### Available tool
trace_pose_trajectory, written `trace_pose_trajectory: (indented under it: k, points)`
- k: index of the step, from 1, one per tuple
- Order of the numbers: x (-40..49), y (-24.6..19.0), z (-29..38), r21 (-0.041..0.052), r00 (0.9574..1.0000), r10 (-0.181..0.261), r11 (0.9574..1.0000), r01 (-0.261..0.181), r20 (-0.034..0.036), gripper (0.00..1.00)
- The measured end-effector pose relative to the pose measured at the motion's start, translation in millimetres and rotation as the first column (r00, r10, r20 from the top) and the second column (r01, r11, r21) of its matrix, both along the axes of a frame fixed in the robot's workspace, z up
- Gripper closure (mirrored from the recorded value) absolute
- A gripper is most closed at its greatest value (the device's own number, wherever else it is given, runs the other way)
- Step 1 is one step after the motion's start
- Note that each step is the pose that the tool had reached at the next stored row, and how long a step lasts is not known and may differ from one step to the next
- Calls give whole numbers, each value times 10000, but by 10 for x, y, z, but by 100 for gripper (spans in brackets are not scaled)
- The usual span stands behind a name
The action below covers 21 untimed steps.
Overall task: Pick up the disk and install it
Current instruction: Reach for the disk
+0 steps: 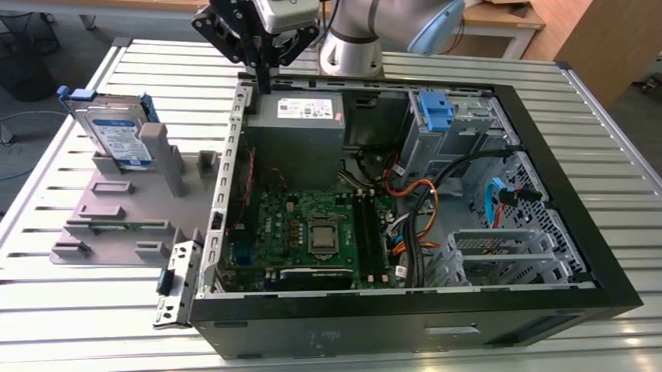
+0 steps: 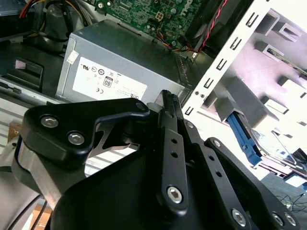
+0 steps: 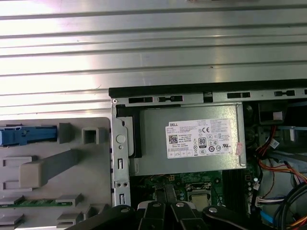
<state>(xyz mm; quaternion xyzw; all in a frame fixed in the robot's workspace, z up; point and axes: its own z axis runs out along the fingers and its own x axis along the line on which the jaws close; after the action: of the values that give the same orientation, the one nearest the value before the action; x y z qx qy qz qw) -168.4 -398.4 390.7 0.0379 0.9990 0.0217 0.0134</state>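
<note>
The disk (image 1: 112, 136) stands on edge in a grey holder (image 1: 129, 205) on the exterior view's left, outside the open computer case (image 1: 414, 310). It is silver with a white-and-blue label and a blue bracket around it. Its blue bracket (image 3: 19, 135) shows in the first wrist view, and the disk (image 2: 271, 143) shows edge-on in the second wrist view. My gripper (image 1: 263, 77) hangs above the case's far left corner, to the right of the disk and apart from it. Its fingers (image 2: 168, 103) are shut together with nothing between them. My gripper (image 3: 165, 203) sits over the grey power supply's edge.
A grey power supply (image 1: 300, 116) with a white sticker fills the case's far left corner. The green motherboard (image 1: 315, 232) lies below it, and cables (image 1: 435, 201) lie to the motherboard's right. A blue latch piece (image 1: 436, 112) and a metal drive cage (image 1: 507, 256) sit on the case's right side. Everything rests on a slatted metal table (image 1: 93, 294).
</note>
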Motion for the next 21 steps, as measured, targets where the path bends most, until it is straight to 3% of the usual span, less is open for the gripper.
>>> trace_pose_trajectory:
  k: [21]
  points:
    - [-87, 0, -10, 0, 10000, 1, 10000, -1, 0, 89]
